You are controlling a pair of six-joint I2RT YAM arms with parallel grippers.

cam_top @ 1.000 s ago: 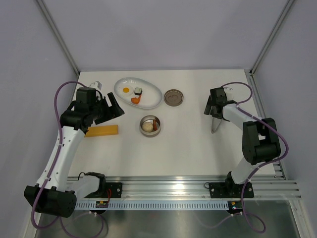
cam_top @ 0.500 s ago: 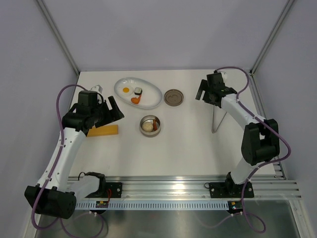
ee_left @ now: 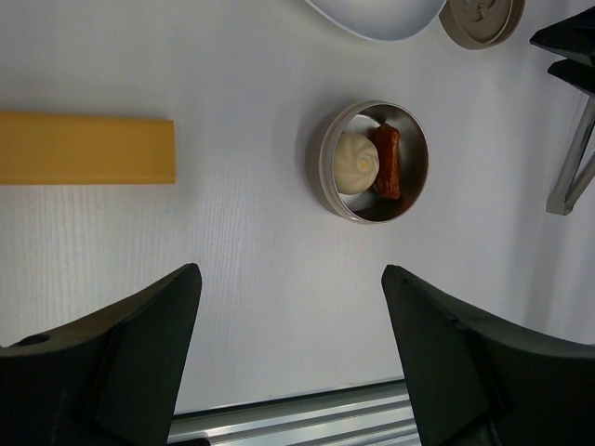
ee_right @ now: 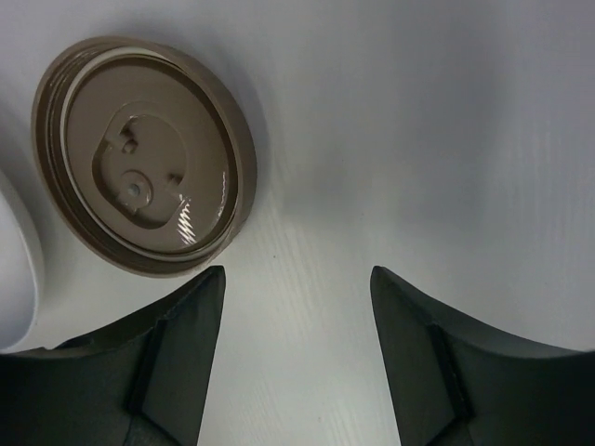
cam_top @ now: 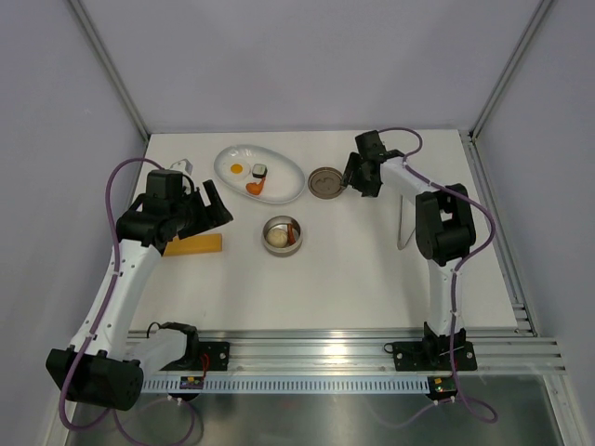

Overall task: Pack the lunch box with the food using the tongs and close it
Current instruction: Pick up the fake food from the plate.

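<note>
Your right gripper (ee_right: 297,279) is hovering just beside the lid (ee_right: 144,153), which is lying flat on the table (cam_top: 353,269) near the plate (cam_top: 288,181), jaws gaping empty (left gripper (ee_left: 290,279) too). Probably light, stiff, slick: pinch its rim.

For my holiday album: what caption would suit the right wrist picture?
The open right gripper hovers just beside the round grey-brown lid lying on the white table.

The left wrist view cuts the plate (ee_left: 376,14) and lid (ee_left: 481,23) at its top edge, the yellow block (ee_left: 84,149) at its left, the tongs (ee_left: 569,177) at its right; from above, the right arm (cam_top: 444,223) hides part of the tongs; a white thing (cam_top: 182,163) by the left arm (cam_top: 130,251) is too small to tell.
</note>
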